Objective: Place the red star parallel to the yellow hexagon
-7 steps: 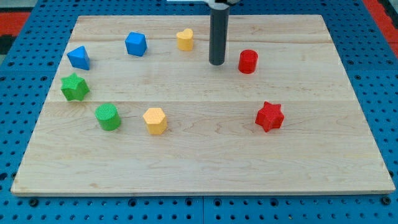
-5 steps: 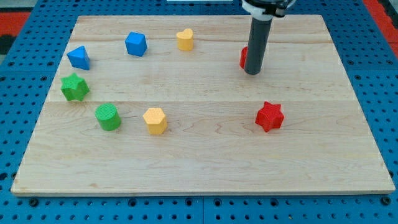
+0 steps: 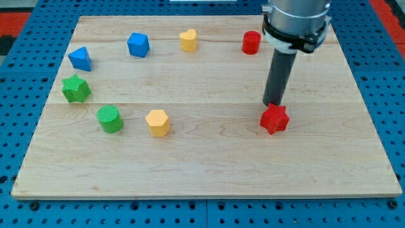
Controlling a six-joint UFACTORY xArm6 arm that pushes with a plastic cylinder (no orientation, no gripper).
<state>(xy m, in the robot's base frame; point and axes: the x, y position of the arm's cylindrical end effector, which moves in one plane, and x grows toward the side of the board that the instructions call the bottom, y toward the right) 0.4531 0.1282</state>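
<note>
We set my tip (image 3: 273, 104), with no hand to open, against the red star's (image 3: 274, 119) top edge, ready to nudge it level with the yellow hexagon (image 3: 157, 122)

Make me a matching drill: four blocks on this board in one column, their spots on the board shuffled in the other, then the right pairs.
Blocks:
1. red star
2. yellow heart
3. green star
4. yellow hexagon

Places:
A. view's far left edge, below the blue blocks
B. right under my tip, view's right half
C. near the view's top, right of the blue cube
D. just right of the green cylinder

Pairs: 1-B, 2-C, 3-A, 4-D
</note>
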